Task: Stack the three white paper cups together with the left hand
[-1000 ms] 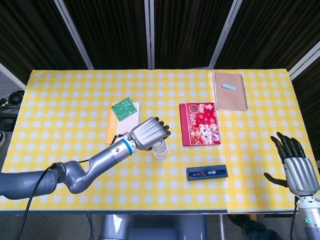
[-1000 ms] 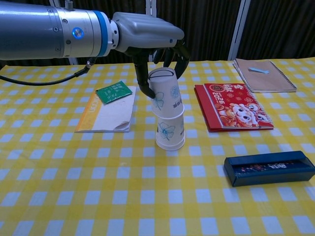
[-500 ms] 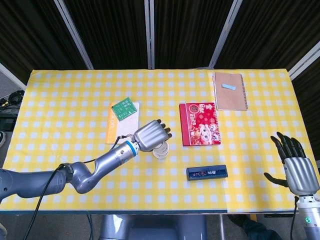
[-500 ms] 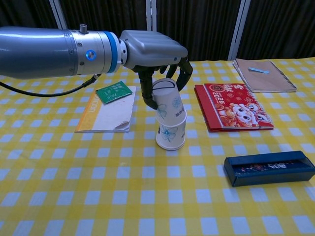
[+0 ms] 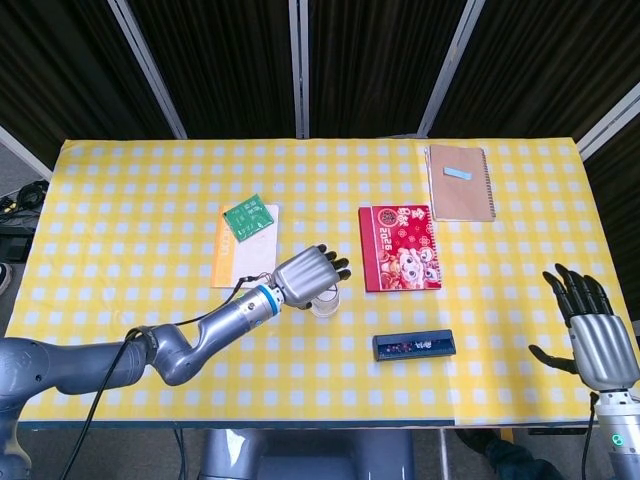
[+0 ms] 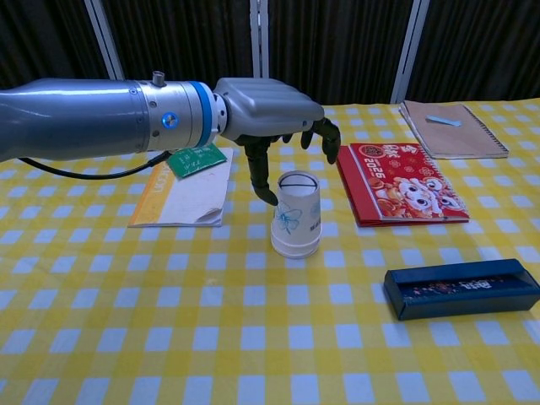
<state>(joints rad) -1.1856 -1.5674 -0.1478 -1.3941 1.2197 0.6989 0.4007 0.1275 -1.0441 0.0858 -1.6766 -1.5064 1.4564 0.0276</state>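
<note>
While the left robot hand (image 6: 270, 105) is held with fingers spread and nothing gripped, the stacked white paper cups (image 6: 296, 214) are seen upside down on the tabletop (image 6: 169, 337), just beneath its fingertips.

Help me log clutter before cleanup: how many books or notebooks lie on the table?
3: a yellow-edged booklet left of the cups, a red book right of them, and a brown spiral notebook at the far right. None appear hidden.
</note>
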